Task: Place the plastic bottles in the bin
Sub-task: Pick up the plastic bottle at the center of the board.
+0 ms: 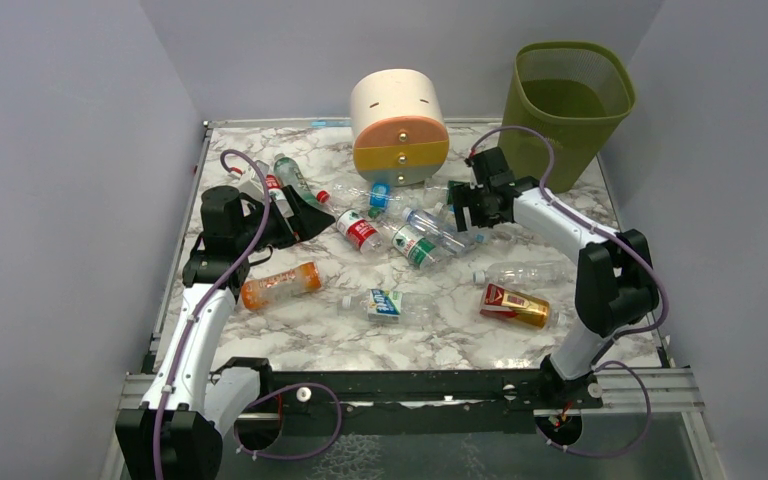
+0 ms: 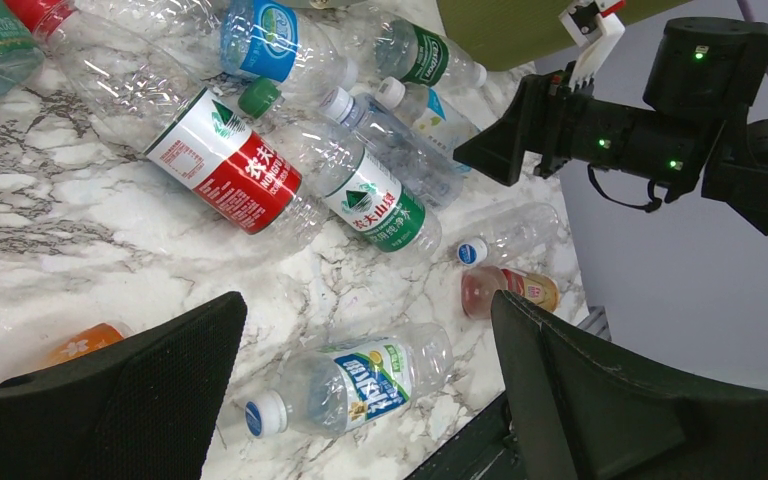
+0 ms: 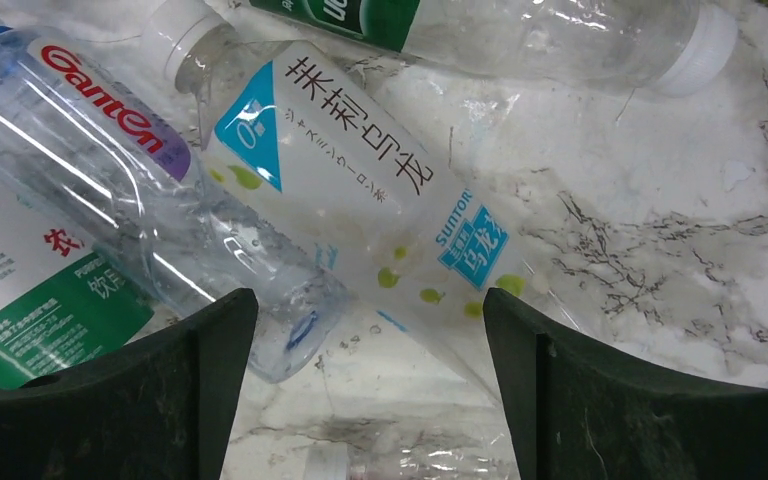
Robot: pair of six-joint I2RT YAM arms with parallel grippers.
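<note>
Several plastic bottles lie on the marble table (image 1: 290, 330). An orange-liquid bottle (image 1: 280, 285) and a blue-labelled bottle (image 1: 388, 303) lie near the front. A red-labelled bottle (image 1: 358, 230) and a green-labelled one (image 1: 415, 247) lie mid-table. The olive mesh bin (image 1: 567, 100) stands at the back right. My right gripper (image 1: 467, 215) is low over the bottle pile, open. A white-labelled bottle (image 3: 360, 170) and a clear Ganten bottle (image 3: 130, 180) reach between its fingertips (image 3: 370, 330). My left gripper (image 1: 305, 212) hangs open above the table, holding nothing; the blue-labelled bottle (image 2: 355, 385) shows between its fingers.
A cream, orange and yellow round drawer unit (image 1: 398, 125) stands at the back centre, left of the bin. A red-and-gold bottle (image 1: 515, 305) and a clear one (image 1: 525, 272) lie at the front right. Grey walls enclose the table on three sides.
</note>
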